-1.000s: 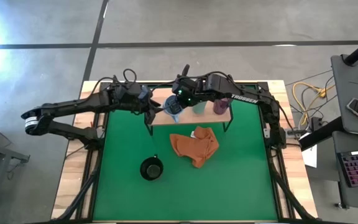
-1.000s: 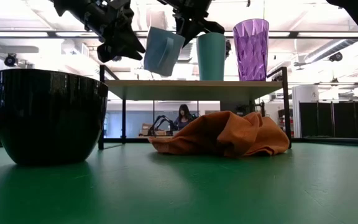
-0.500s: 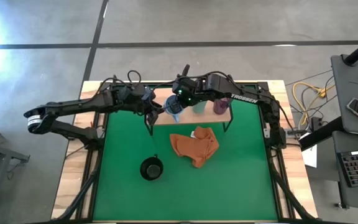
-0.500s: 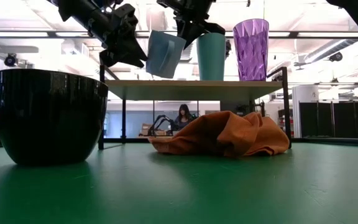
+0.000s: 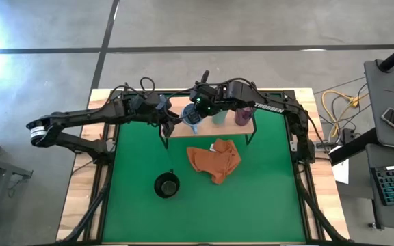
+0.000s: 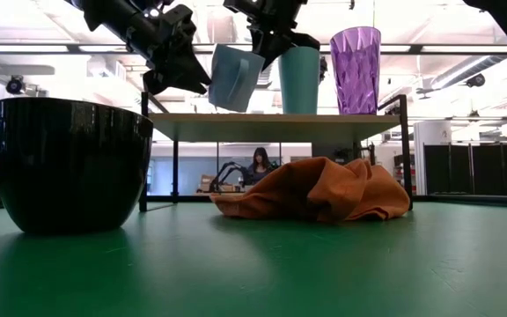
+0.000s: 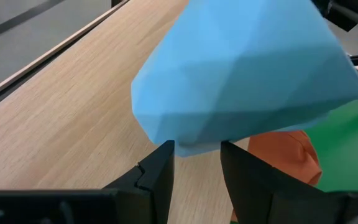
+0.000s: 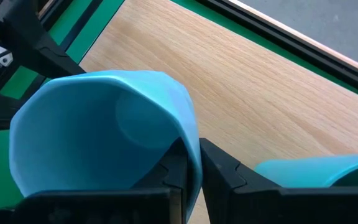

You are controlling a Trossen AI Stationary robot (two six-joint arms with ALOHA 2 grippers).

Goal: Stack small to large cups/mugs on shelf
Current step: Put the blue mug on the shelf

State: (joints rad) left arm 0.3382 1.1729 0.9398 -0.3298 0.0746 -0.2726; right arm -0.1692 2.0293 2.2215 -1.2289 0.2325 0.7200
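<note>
The light blue mug (image 6: 234,77) hangs tilted above the left end of the wooden shelf (image 6: 271,126), and my right gripper (image 6: 269,40) is shut on it. My left gripper (image 7: 196,152) is open. Its two fingers stand at the mug's lower base edge (image 7: 194,144), on the mug's left side in the low view. The teal cup (image 5: 219,117) and the purple cup (image 5: 242,116) stand upright on the shelf. The black mug (image 5: 166,185) sits on its base on the green mat, near the front. My right gripper pinches the mug's wall at the rim (image 8: 190,140), with one finger inside the hollow and one outside. It comes from above. The mug is lifted clear of the shelf and tilted, its base swung toward the left arm. My left gripper is close against the mug's base edge; I cannot tell whether it touches.
A crumpled orange cloth (image 5: 214,159) lies on the mat (image 5: 265,205) just in front of the shelf. The shelf's thin black legs (image 6: 176,167) stand at its ends. A person shows far back in the room, under the shelf, in the low view.
My left gripper has stayed close by the hanging light blue mug's base. My right gripper has kept its hold on the mug above the shelf's left end.
</note>
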